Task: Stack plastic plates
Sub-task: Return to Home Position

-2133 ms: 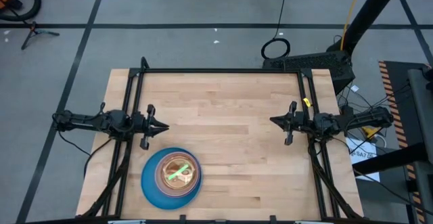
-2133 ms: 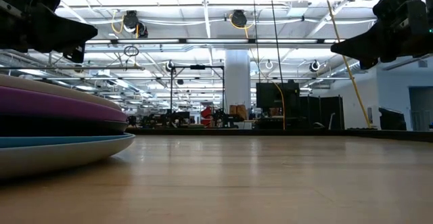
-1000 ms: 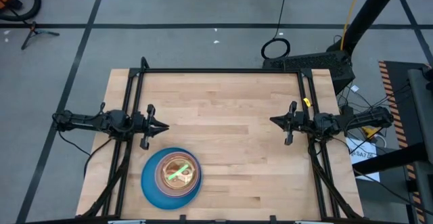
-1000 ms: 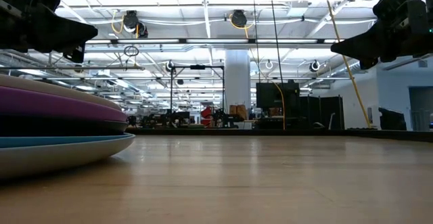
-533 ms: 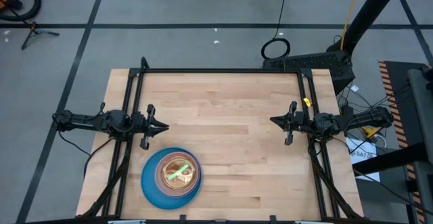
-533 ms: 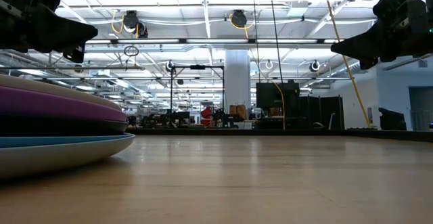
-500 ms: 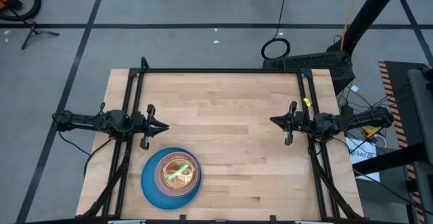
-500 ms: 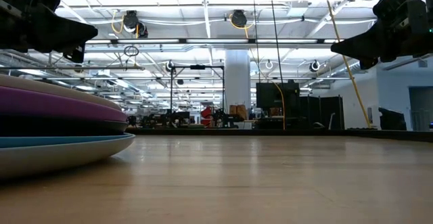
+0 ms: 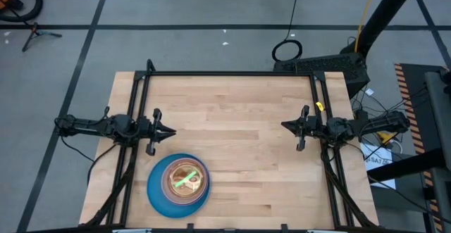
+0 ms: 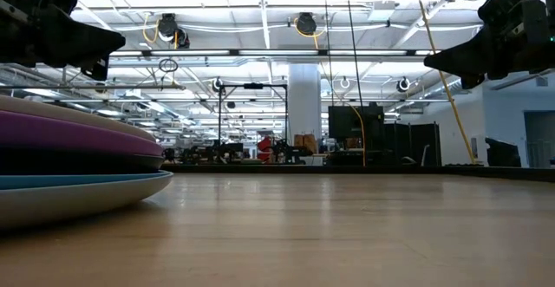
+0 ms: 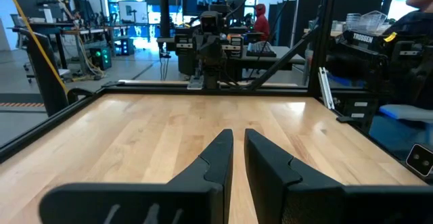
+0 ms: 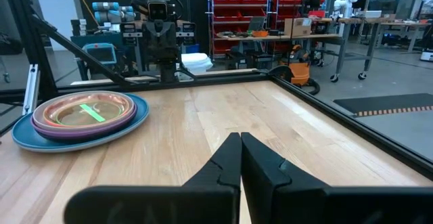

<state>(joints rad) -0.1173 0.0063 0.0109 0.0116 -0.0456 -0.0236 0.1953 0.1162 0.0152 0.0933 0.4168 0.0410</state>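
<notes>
Seemingly the plastic plates [image 9: 178,184] are all stacked, the left gripper [image 9: 171,131] and right gripper [image 9: 284,126] are parked, pinched narrow and empty, and nothing more is needed

The plastic plates [image 9: 178,182] sit in one stack, front left on the table [image 9: 239,106], just beside the left gripper [image 9: 169,131]; the right gripper [image 9: 285,126] hangs well apart, opposite.

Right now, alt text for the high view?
One stack of plates sits at the lower left of the wooden table, blue plate at the bottom, tan plate on top. The left gripper and right gripper hang empty at opposite sides, pointing inward.
</notes>
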